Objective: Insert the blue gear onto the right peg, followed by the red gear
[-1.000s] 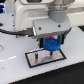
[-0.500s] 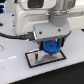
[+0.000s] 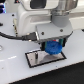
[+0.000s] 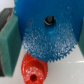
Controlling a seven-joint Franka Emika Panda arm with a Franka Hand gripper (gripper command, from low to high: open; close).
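In the exterior view my gripper (image 3: 53, 46) is shut on the blue gear (image 3: 53, 49) and holds it flat just over the black-edged grey plate (image 3: 36, 61), at the plate's end on the exterior view's right. A thin dark pin (image 3: 36, 55) stands near the plate's other end. The right peg is hidden under the gear there. In the wrist view the blue gear (image 4: 47, 37) fills the space between my fingers (image 4: 7, 42). A dark spot (image 4: 49, 20) shows in its centre hole. The red gear (image 4: 34, 70) lies beside it, partly covered by the blue teeth, and shows as a red bit (image 3: 59, 50) in the exterior view.
The plate lies on a white table (image 3: 15, 72). The arm's white body (image 3: 30, 22) and a black cable (image 3: 15, 36) hang over the back of the scene.
The gripper with the blue gear has sunk a little closer to the plate. The plate has not moved.
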